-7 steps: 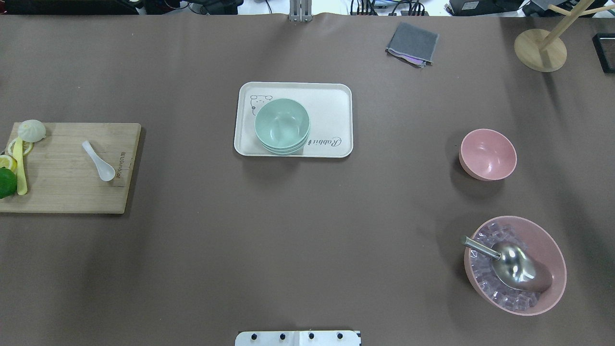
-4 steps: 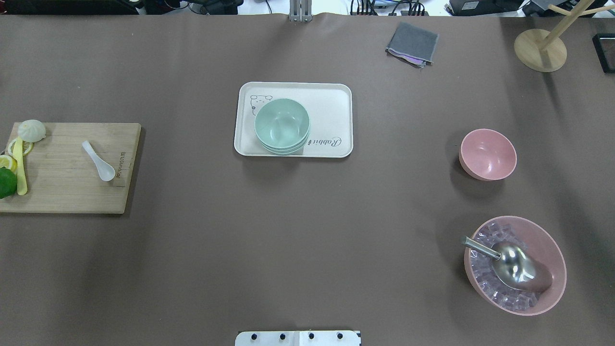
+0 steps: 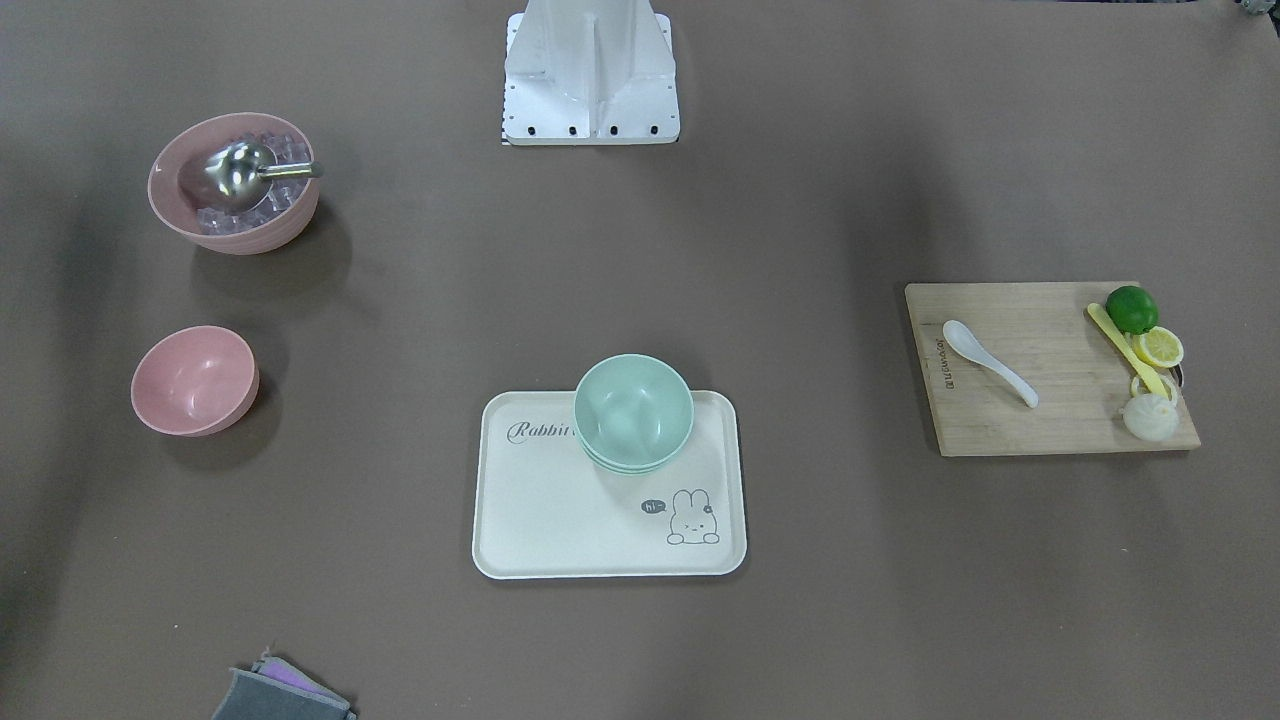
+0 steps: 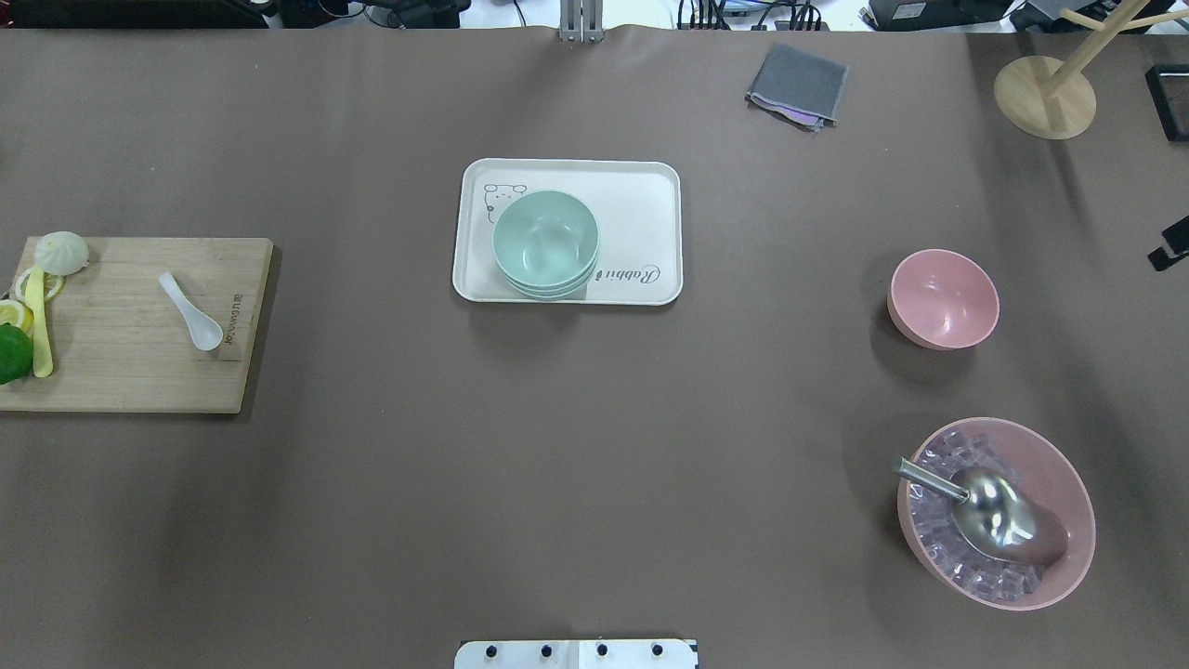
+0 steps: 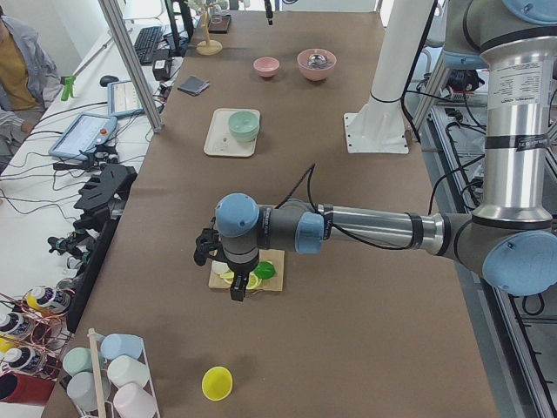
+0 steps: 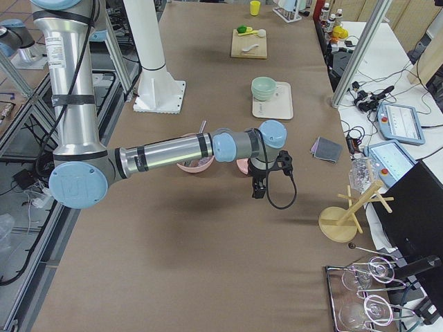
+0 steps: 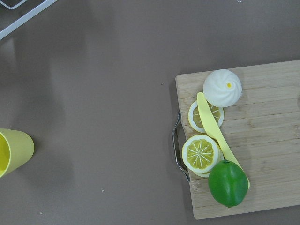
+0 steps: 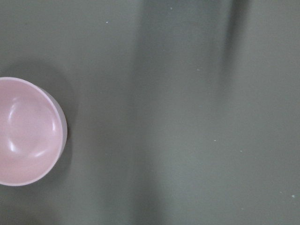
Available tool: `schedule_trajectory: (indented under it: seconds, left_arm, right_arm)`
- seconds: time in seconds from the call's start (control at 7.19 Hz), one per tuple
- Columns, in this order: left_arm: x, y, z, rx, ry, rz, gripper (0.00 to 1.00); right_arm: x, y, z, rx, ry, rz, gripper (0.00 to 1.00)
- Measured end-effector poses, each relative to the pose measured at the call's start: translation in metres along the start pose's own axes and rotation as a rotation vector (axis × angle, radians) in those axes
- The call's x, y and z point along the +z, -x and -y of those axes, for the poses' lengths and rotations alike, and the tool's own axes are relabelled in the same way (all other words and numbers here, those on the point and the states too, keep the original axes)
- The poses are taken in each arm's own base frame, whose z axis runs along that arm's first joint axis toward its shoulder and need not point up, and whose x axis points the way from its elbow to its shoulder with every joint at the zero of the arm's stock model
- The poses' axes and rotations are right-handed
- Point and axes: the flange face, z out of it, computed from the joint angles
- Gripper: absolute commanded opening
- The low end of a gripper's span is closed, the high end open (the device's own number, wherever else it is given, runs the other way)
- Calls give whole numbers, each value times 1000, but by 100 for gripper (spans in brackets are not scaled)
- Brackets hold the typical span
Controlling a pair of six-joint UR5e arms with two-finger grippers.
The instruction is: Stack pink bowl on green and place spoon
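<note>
So the pink bowl (image 4: pixel 943 299) sits upright on the bare table (image 4: pixel 594 465) over by the right edge, roughly halfway along it, with nothing touching it. The green bowls (image 4: pixel 545 243) are nested in a short stack on the cream tray (image 4: pixel 641 200) in the middle of the table, and the stack sits in the tray's left half, up against the tray's robot-side rim. The spoon (image 4: pixel 190 311) is way over at the left edge, lying on the wooden cutting board (image 4: pixel 121 372) near the board's right edge, scoop end toward the robot's side.

The left gripper (image 5: pixel 233 294) hangs above bare table just off the board's left end, beside the lime (image 7: pixel 228 183) and lemon slices (image 7: pixel 200 153), well apart from the spoon. The right gripper (image 6: pixel 257 193) hovers above bare table just beside the pink bowl, on its table-edge side. Honestly can't tell whether either set of jaws is spread or closed, but neither is carrying anything.
</note>
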Motion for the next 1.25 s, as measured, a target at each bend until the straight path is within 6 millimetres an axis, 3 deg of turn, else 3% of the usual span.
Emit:
schedule_trajectory:
  seconds: [0.28,0.97,1.11,1.25]
  left_arm:
    - [1,1,0,-1,3,0,98]
    - [5,0,0,1,10,-1,98]
    - [5,0,1,2,10,-1,98]
    - [5,0,1,2,10,-1,98]
  right_arm:
    - [25,32,8,19,-44,21,100]
    - [81,91,20,25,-32,0,90]
    - [92,100,26,17,-20,-9,87]
    - [100,109,31,12,-11,-11,79]
